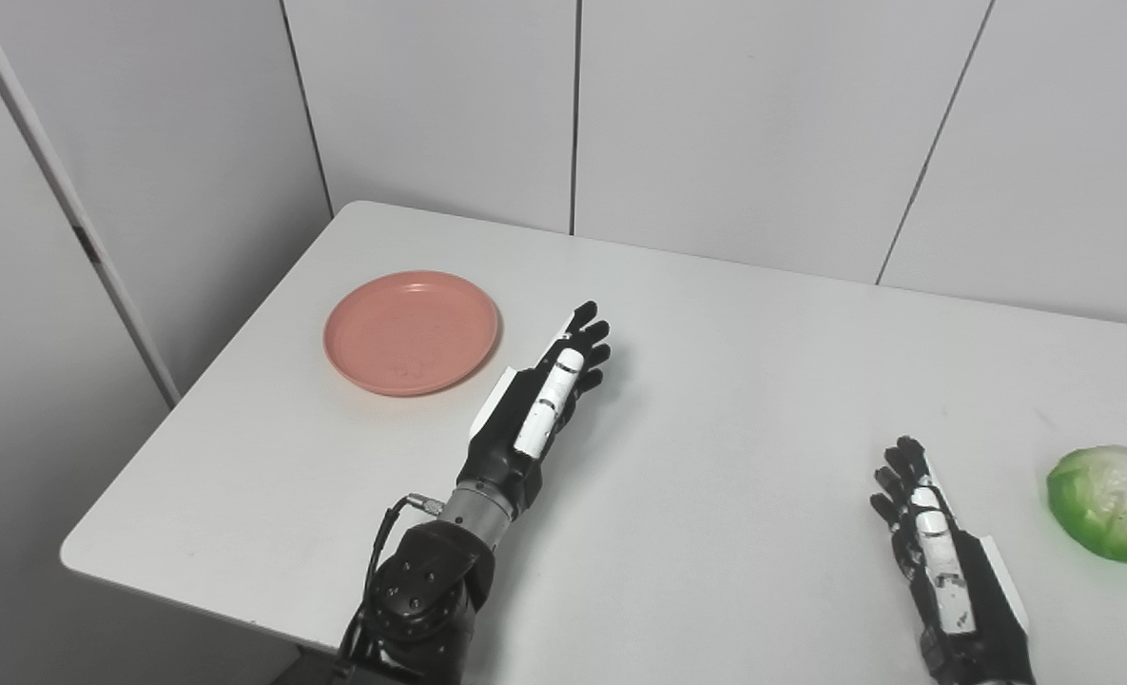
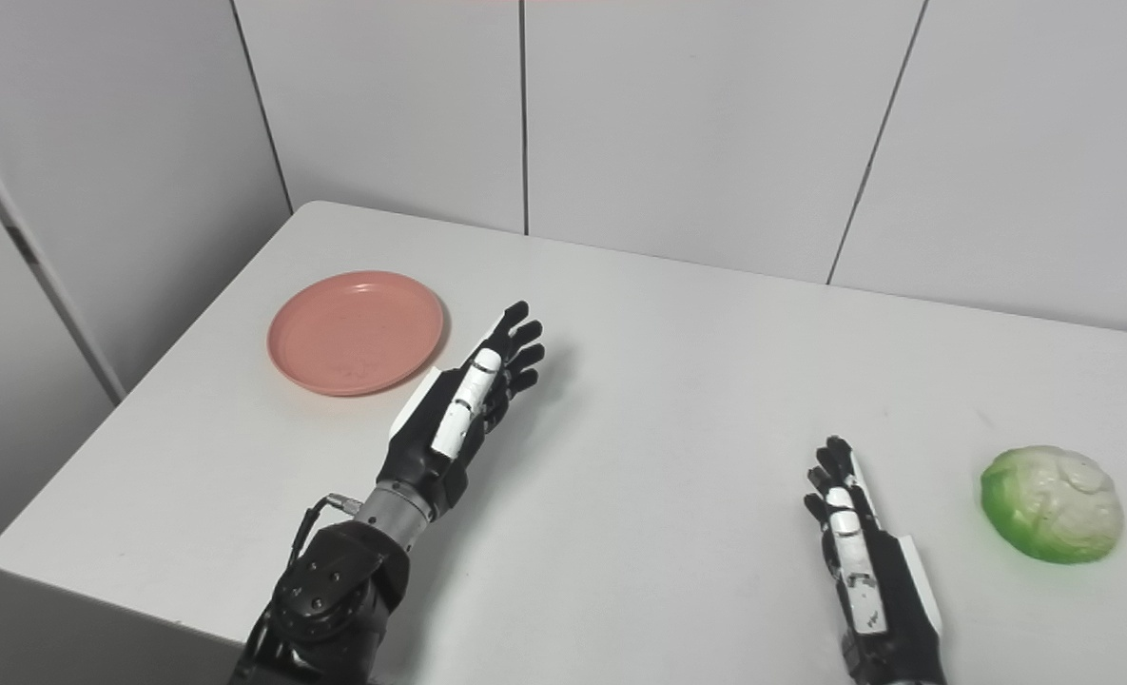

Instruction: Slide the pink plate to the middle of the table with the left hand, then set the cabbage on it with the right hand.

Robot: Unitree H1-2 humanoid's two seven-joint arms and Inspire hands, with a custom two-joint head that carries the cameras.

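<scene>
The pink plate (image 1: 411, 331) lies flat on the white table (image 1: 715, 381), toward its left side. My left hand (image 1: 549, 385) is stretched out just right of the plate, fingers extended and apart, holding nothing and not touching the plate's rim. The green and white cabbage (image 1: 1113, 502) rests at the table's right side, cut by the picture's edge in the left eye view and whole in the right eye view (image 2: 1051, 503). My right hand (image 1: 924, 533) hovers near the front of the table, left of the cabbage, open and empty.
The table's left edge (image 1: 192, 400) and rounded back corner drop off close to the plate. Grey wall panels (image 1: 573, 114) stand right behind the table's far edge.
</scene>
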